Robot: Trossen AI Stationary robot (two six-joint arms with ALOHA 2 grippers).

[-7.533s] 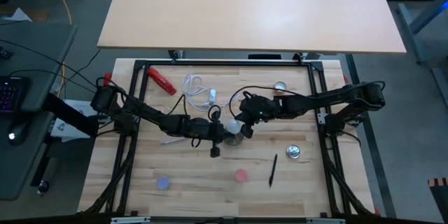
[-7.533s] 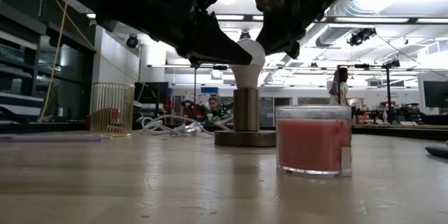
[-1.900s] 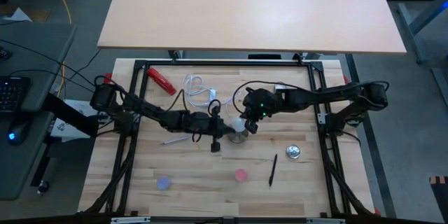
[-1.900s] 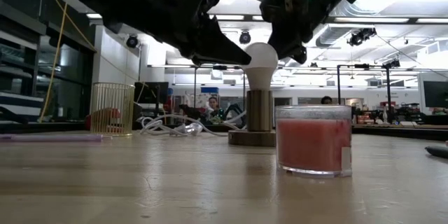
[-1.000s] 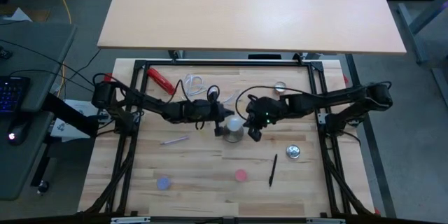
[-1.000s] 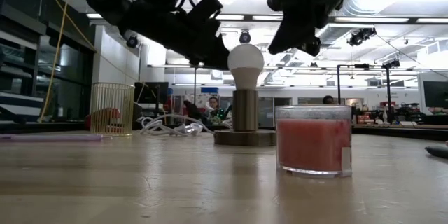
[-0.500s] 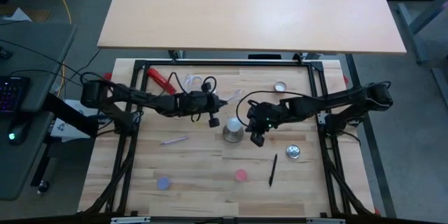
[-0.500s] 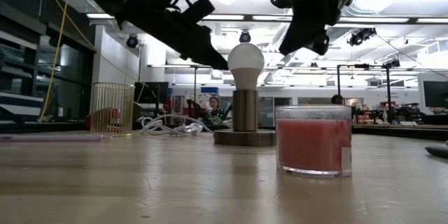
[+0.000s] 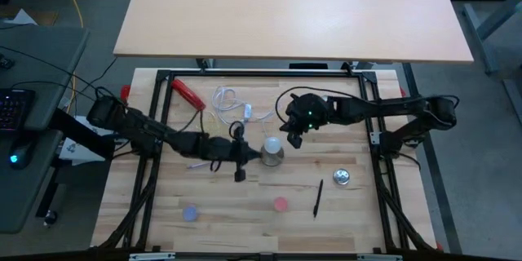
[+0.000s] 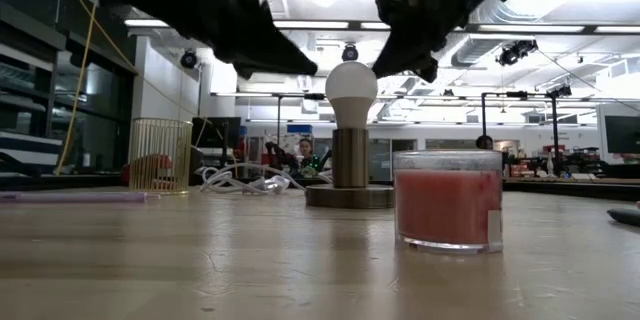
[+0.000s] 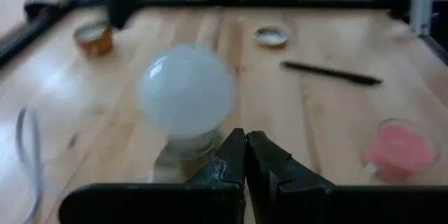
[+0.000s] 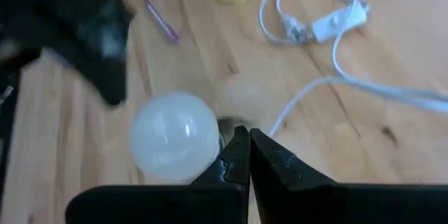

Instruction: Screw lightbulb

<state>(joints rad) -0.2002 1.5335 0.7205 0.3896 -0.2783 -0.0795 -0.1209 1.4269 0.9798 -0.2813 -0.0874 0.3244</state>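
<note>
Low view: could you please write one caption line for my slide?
Lightbulb stands upright in its socket stand, untouched; a pink cup sits in front.

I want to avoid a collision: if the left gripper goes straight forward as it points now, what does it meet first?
Most likely the lightbulb, upright in its socket stand just ahead of the shut left gripper; depth is hard to judge.

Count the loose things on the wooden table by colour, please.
White: 2, bulb and cable
Red or pink: 2, tool and cup
Silver: 2, discs
Black: 1, pen
Blue: 1, cap
Purple: 1, pen
Gold: 1, basket
Total: 10

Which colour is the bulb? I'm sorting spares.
White, frosted bulb; clearest in the left wrist view.
</note>
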